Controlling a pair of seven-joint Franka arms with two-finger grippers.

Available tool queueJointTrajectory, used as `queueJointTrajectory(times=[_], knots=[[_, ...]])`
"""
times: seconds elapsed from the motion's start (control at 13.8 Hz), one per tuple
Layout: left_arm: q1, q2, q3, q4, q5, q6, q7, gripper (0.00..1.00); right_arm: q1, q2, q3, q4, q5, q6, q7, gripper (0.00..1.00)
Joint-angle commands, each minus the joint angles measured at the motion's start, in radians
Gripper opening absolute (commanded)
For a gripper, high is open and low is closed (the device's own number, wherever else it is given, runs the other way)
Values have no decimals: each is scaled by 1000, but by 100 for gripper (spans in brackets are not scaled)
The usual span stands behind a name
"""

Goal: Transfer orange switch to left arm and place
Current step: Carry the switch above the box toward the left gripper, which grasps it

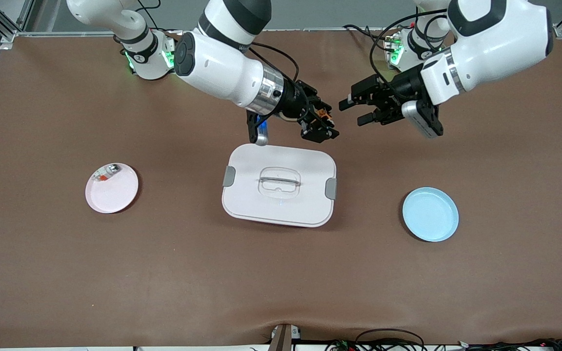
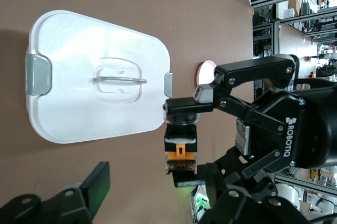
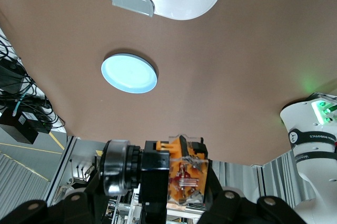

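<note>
From the front, my right gripper (image 1: pixel 321 127) hangs over the table just past the box (image 1: pixel 279 184) edge, pinching the orange switch (image 1: pixel 326 117); my left gripper (image 1: pixel 355 111) faces it with fingers spread, close but not touching. I judge the handover should stay up here, off the lid

In the left wrist view the switch (image 2: pixel 180 153) sits clamped between the right arm's pads, so I should line up on its free end

In the right wrist view the switch (image 3: pixel 181 176) is held firm; I let go only once the left fingers have closed
</note>
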Motion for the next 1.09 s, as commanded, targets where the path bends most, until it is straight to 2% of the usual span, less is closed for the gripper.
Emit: queueJointTrajectory(times=[0.0,0.51,1.01], knots=[[2,-4,-15,-12,-32,32,20,79,10,18,-11,30,19,3,14,16],[1,54,-101,-12,-98,200,20,74,10,19,-11,30,19,3,14,16],[-2,90,-136,-11,-108,276,20,61,10,19,-11,30,19,3,14,16]])
